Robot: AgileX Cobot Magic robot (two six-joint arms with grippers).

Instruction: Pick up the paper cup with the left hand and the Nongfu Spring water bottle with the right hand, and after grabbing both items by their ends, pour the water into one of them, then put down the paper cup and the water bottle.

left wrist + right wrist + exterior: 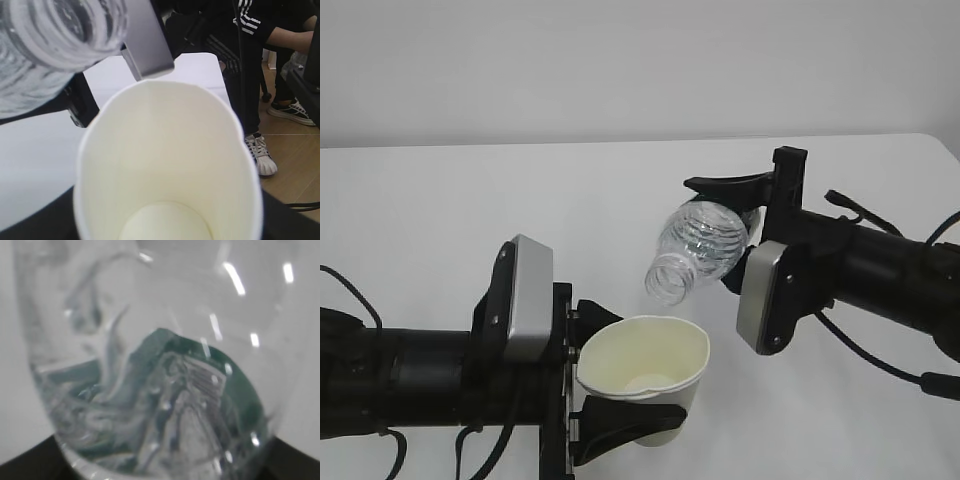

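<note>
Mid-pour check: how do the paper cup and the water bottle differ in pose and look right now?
The paper cup stands nearly upright, mouth up; the water bottle is tipped, its open neck angled down toward the cup. The cup is opaque white; the bottle is clear and ribbed. Both are gripped and held off the table, cup by the left gripper, bottle by the right gripper.

A plain white table (520,190) carries nothing directly on its visible surface.

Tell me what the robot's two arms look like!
Both are black, tube-shaped arms. Each wears a flat silver-grey rectangular plate with rounded corners near its wrist, one on the left arm and one on the right arm. Each arm ends in a black two-fingered pincer, the left pincer and the right pincer, with curved fingers. Thin black cables loop beside both arms.
</note>
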